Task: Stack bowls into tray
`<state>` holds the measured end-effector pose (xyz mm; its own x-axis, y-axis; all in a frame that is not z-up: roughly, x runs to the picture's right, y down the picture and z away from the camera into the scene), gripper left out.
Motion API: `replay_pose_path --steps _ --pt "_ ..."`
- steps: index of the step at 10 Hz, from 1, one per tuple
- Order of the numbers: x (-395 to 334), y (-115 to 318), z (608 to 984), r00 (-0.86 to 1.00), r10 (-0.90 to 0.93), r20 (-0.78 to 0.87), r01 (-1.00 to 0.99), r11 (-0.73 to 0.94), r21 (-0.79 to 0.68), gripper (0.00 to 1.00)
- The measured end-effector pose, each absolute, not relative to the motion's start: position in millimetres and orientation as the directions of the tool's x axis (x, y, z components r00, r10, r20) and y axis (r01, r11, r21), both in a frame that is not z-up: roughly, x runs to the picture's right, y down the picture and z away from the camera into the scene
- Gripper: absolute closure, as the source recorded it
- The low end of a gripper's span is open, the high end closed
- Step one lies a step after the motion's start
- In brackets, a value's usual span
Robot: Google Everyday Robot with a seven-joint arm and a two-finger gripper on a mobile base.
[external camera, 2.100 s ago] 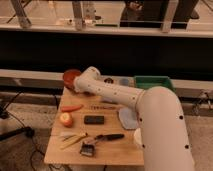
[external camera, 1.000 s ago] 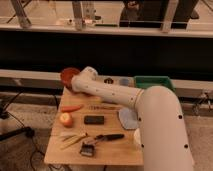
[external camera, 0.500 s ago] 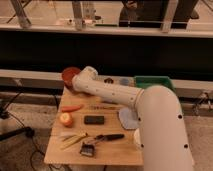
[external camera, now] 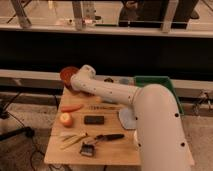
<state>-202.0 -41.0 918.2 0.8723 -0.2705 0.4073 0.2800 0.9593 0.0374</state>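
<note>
A red-orange bowl (external camera: 66,75) hangs above the table's far left corner, partly hidden by my arm. My gripper (external camera: 75,85) is at the end of the white arm, right against this bowl's near side, and the wrist covers it. The dull purple bowl is not in view. The dark green tray (external camera: 156,82) stands at the far right of the table, behind my arm.
On the wooden table (external camera: 115,152) lie a carrot (external camera: 72,107), a round yellow fruit (external camera: 66,119), a dark block (external camera: 94,119), a black-handled tool (external camera: 110,136), pale sticks (external camera: 73,140) and a small dark object (external camera: 88,149). A pale blue-grey pad (external camera: 126,118) and a small grey-blue cup (external camera: 124,81) lie by the arm.
The arm's end has edged slightly left with the red-orange bowl. Nothing else has moved.
</note>
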Motion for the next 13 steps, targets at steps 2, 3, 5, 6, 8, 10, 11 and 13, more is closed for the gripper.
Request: replay_pose_path --steps 2,3,5,6,8,10,11,13 --pt "-205.1 -43.2 917.3 0.879 -0.267 0.396 0.272 0.961 0.046 0.34" --pt "-206.5 -44.3 917.0 0.881 -0.266 0.391 0.268 0.962 0.05 0.25" --pt "-212.4 -46.3 916.7 0.885 -0.264 0.384 0.261 0.963 0.061 0.2" --pt "-215.8 -46.4 916.7 0.886 -0.265 0.382 0.261 0.963 0.063 0.2" --pt "-223.0 -45.4 918.4 0.889 -0.261 0.376 0.257 0.964 0.063 0.2" --pt "-225.9 -45.9 918.8 0.892 -0.256 0.372 0.25 0.966 0.064 0.2" --pt "-226.0 -47.3 916.3 0.893 -0.245 0.377 0.24 0.969 0.06 0.2" --pt "-213.6 -55.5 905.4 0.886 -0.227 0.404 0.225 0.973 0.054 0.2"
